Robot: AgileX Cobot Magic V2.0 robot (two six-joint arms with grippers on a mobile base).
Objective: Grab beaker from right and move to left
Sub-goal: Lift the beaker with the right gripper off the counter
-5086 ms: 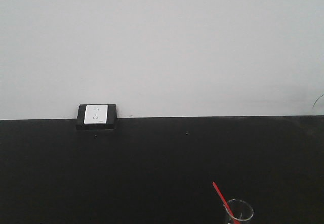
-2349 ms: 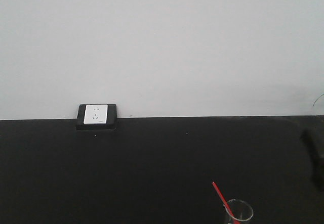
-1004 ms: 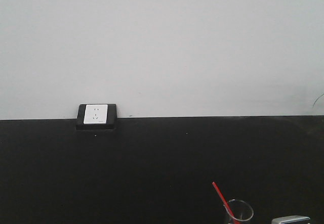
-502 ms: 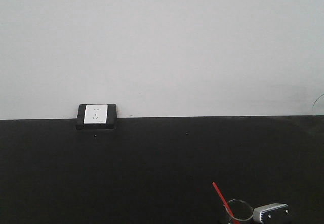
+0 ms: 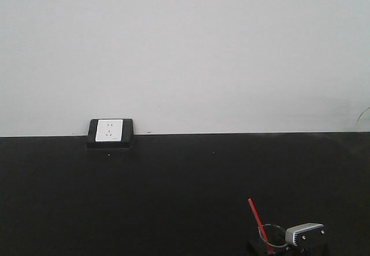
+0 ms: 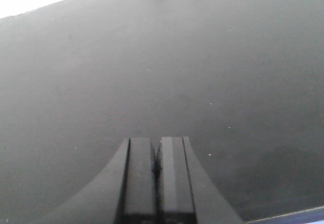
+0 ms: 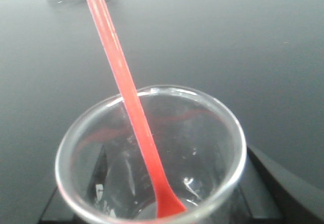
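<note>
R gripper (image 7: pixel 162 193) fingers pinch beaker (image 7: pixel 202 148) w/ red stick (image 7: pixel 124 82), near right. L gripper (image 6: pixel 157 178) fingers pressed together over black table (image 6: pixel 212 57). Socket (image 5: pixel 110 130) far left, markings unreadable.

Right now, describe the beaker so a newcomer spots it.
Start at the black table below the white wall; the socket sits back left. Go to the near right edge: a small clear glass beaker. It alone has a red stick leaning out of its rim.
</note>
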